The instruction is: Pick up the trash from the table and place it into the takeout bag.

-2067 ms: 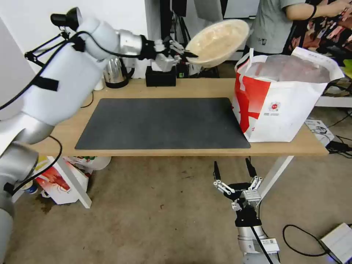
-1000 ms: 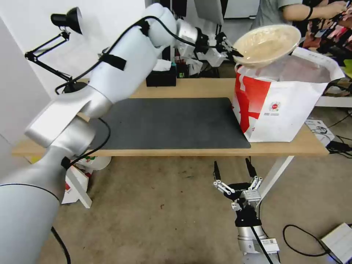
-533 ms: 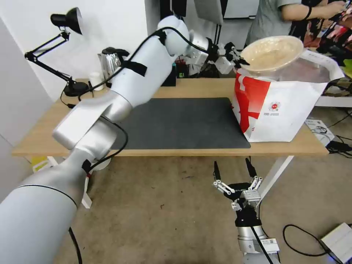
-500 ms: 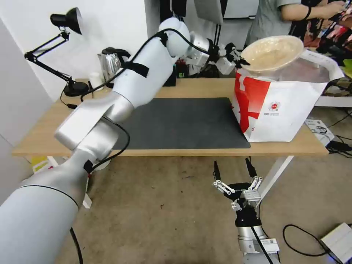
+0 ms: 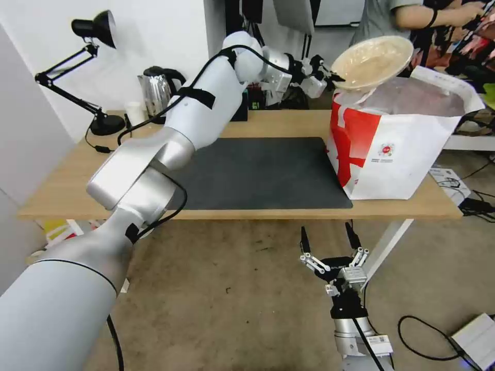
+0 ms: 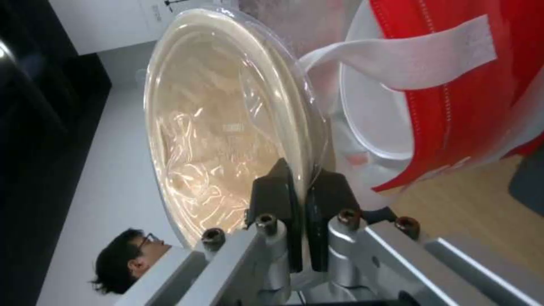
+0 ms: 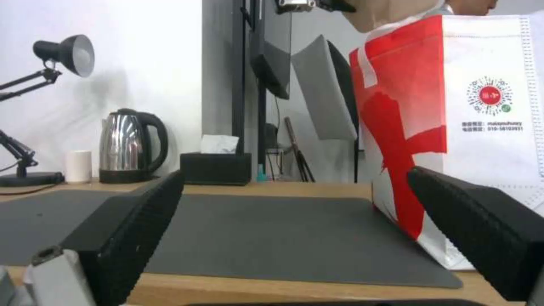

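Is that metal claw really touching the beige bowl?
Touching. The left wrist view shows the left gripper with its two dark fingers shut on the bowl's rim, over the takeout bag.

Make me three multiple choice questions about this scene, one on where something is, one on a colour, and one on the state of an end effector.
1. Where is the beige bowl?
A. Flat on the grey mat
B. Held tilted above the open top of the takeout bag
C. On the floor under the table

2. What colour is the bold pattern on the side of the takeout bag?
A. Red
B. Blue
C. Green

3. What is the state of the right end effector?
A. Shut on the kettle
B. Shut on the bag's strap
C. Open, low in front of the table edge

Answers:
1. B, since the left end effector pinches the bowl's rim over the bag's mouth.
2. A, since the head view and the right wrist view both show a red pattern on white.
3. C, since its fingers stand wide apart with nothing between them.
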Robot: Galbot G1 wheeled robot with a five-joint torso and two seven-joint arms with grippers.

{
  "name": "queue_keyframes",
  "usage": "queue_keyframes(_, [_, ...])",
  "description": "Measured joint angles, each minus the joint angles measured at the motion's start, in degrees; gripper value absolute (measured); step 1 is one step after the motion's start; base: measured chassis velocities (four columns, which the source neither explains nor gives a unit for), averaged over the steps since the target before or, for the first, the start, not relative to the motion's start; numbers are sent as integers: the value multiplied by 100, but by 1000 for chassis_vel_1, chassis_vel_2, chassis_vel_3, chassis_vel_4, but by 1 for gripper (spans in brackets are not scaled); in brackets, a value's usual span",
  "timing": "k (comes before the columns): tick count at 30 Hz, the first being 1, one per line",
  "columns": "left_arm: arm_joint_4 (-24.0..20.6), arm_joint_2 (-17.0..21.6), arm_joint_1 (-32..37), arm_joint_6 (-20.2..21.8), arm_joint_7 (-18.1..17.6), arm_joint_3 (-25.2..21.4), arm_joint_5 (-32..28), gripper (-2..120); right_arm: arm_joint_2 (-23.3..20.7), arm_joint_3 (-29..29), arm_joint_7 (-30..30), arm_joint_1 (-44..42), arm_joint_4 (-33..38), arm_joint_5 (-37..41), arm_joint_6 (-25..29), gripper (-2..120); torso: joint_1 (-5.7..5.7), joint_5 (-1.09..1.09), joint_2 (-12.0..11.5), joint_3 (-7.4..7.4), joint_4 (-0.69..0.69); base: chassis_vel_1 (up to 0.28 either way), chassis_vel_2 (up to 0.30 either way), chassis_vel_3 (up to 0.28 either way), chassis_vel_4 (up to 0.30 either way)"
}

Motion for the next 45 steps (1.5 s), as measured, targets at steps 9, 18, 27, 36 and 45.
queue_keyframes(9, [53, 5, -260, 6, -418, 395, -269, 16, 0, 0, 0, 0, -1, 0, 0, 100, 0, 0, 0, 0, 0, 0, 0, 0, 0])
queue_keyframes(18, [52, 5, -368, 56, -517, 742, -617, 48, 0, 0, 0, 0, 0, 0, 0, 100, 0, 0, 0, 0, 0, 0, 0, 0, 0])
queue_keyframes(27, [45, 8, -410, 54, -494, 965, -689, 84, 0, 0, 0, 0, 0, 0, 0, 100, 0, 0, 0, 0, 0, 0, 0, 0, 0])
queue_keyframes(36, [-2, 36, -468, 14, -346, 815, -744, 100, 0, 0, 0, 0, 0, 0, 0, 100, 0, 0, 0, 0, -1, 0, 0, 0, 0])
queue_keyframes(45, [-311, 416, -588, 53, -49, 686, -1232, 100, 0, 0, 0, 0, -1, 0, 0, 100, 0, -1, 0, 0, 0, 0, 0, 0, 0])
